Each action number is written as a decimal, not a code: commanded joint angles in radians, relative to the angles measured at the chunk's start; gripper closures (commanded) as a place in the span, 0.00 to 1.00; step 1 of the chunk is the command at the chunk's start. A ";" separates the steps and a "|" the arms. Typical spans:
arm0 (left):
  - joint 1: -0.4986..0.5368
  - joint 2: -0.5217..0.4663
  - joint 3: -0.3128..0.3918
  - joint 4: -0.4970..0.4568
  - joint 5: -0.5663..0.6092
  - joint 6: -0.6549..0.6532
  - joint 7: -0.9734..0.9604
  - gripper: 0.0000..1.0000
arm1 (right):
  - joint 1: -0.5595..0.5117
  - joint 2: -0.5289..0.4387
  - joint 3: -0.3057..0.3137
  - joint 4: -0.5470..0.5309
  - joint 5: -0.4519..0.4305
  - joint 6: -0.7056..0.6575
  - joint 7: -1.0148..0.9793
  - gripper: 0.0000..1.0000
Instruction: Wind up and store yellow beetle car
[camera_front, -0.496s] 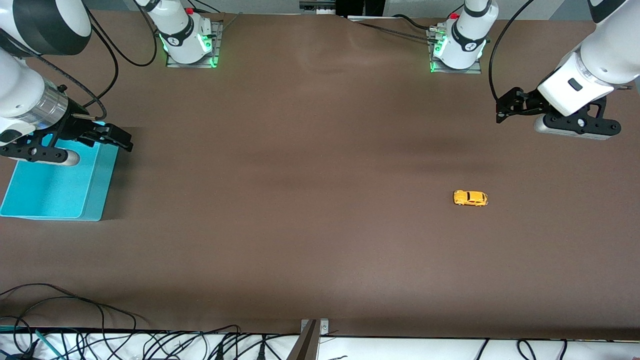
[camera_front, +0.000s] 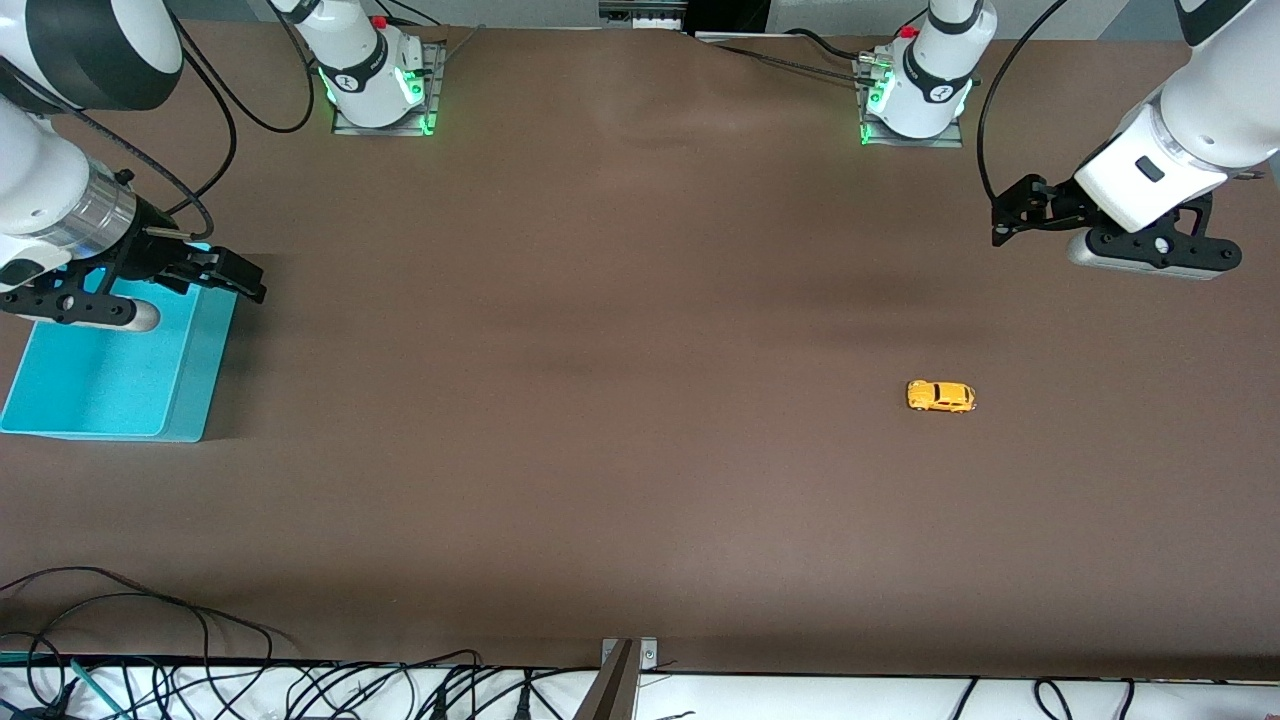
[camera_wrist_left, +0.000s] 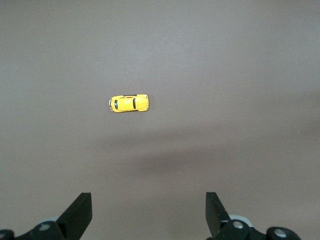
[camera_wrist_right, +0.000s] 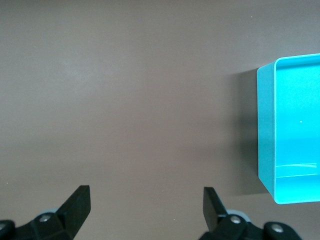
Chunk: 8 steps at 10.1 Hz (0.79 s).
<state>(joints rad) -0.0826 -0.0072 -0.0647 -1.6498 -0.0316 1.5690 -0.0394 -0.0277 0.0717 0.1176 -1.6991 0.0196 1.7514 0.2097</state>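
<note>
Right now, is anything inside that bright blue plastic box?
The turquoise plastic bin looks empty where its floor shows. The right gripper, open, hangs over one edge and hides a strip of the inside. The yellow beetle car sits on the table.

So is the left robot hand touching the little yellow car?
Apart. In the left wrist view, bare table separates the yellow beetle car from the left gripper's open fingers; the front view shows the gripper up, away from the car.

Bare brown table (camera_front: 620, 400) surrounds the tiny yellow beetle car (camera_front: 941, 396) at centre-right; nothing stands against it.
</note>
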 joint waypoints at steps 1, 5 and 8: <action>-0.006 -0.013 -0.003 0.005 0.018 -0.012 -0.019 0.00 | -0.006 -0.013 0.004 0.003 0.008 -0.009 -0.012 0.00; -0.006 -0.004 -0.001 0.016 0.018 -0.012 -0.017 0.00 | -0.006 -0.015 0.007 0.010 0.000 -0.043 -0.036 0.00; -0.006 -0.004 -0.001 0.016 0.016 -0.012 -0.017 0.00 | -0.006 -0.015 0.004 0.010 0.003 -0.085 -0.055 0.00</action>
<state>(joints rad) -0.0828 -0.0075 -0.0661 -1.6469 -0.0316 1.5690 -0.0407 -0.0278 0.0679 0.1174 -1.6979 0.0195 1.7048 0.1744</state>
